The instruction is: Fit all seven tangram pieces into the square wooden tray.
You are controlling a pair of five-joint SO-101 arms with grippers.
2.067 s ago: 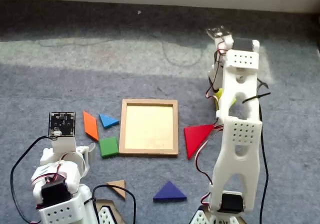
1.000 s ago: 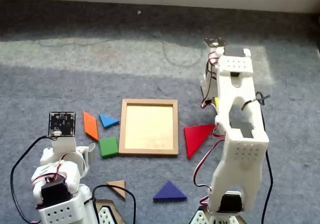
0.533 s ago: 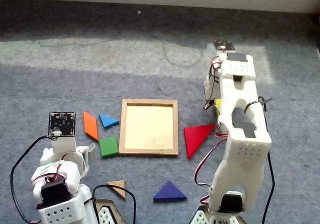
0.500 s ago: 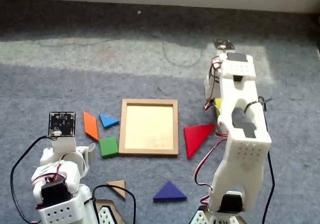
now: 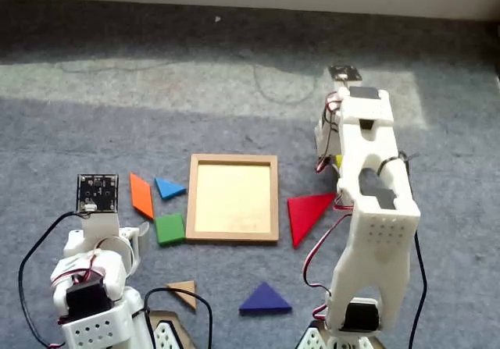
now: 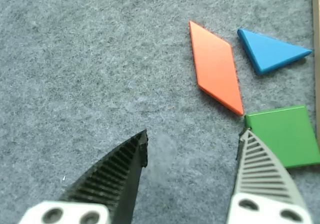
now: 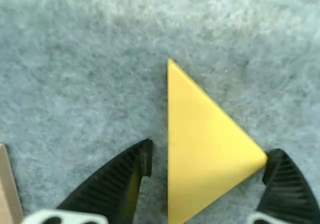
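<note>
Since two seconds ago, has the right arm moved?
Yes. In the high view the right arm has drawn its wrist back toward its base, closer to level with the tray's far rim.

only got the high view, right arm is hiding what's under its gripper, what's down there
Observer: A yellow triangle lies flat on the carpet, between the open fingers of the right gripper.
Operator: is it gripped yet
Observer: No. One fingertip sits at a corner of the triangle; the other is apart from its straight edge.
Operator: and the left gripper
Observer: The left gripper is open over bare carpet, with one fingertip by a corner of the green square.
</note>
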